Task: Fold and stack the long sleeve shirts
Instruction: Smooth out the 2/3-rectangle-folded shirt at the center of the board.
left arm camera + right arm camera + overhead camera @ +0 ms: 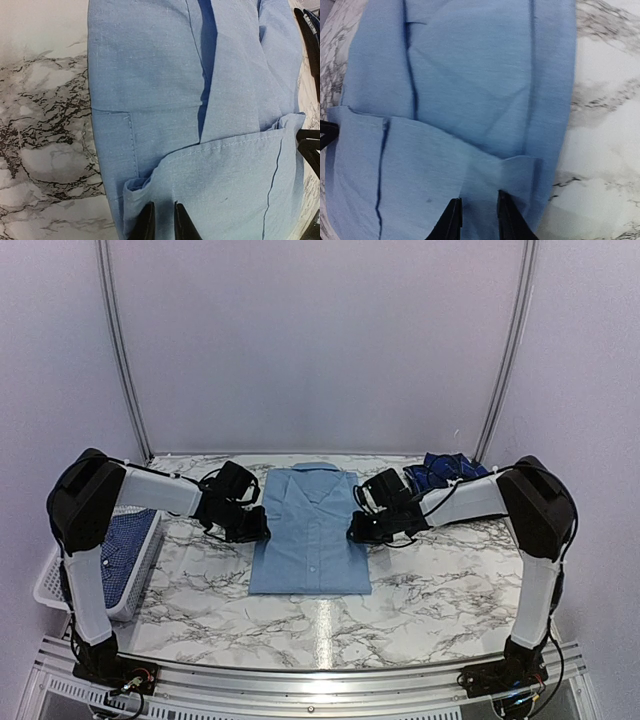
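Light blue shirt point(310, 530) flat between both arms, left gripper point(160, 222) and right gripper point(476, 220) each part open at its side edges.

Light blue shirt point(200, 115) on marble table point(45, 125)

Bare counter point(420, 600) lies open in front of the shirt point(310, 535); a basket point(60, 585) blocks the left edge.

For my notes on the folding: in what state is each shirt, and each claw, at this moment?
light blue shirt: flat on the table, sleeves folded in, collar away from the arms
checked shirt: in the white basket
dark blue shirt: folded at the far right
left claw: nearly closed on the light blue shirt
right claw: narrowly open over the same shirt
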Controlling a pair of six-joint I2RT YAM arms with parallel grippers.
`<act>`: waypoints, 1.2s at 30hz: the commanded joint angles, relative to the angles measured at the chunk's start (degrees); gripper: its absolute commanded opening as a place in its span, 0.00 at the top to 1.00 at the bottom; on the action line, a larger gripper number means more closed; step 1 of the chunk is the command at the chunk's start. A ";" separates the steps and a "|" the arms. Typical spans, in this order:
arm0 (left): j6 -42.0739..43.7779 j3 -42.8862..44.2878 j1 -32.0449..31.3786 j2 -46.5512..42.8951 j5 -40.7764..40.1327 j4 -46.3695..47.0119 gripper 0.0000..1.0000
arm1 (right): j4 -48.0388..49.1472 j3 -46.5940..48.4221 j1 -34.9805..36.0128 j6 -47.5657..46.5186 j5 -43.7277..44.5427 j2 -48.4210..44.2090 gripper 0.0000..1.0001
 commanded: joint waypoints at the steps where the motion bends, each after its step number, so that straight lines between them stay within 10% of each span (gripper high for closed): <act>1: 1.26 -0.19 0.15 -3.16 0.11 -1.95 0.83 | 1.58 -2.73 -2.76 1.47 -1.53 0.27 0.76; 36: -0.93 -22.53 -7.49 -28.31 10.50 -6.85 0.70 | -5.63 -22.49 16.59 6.57 -2.42 -24.91 0.71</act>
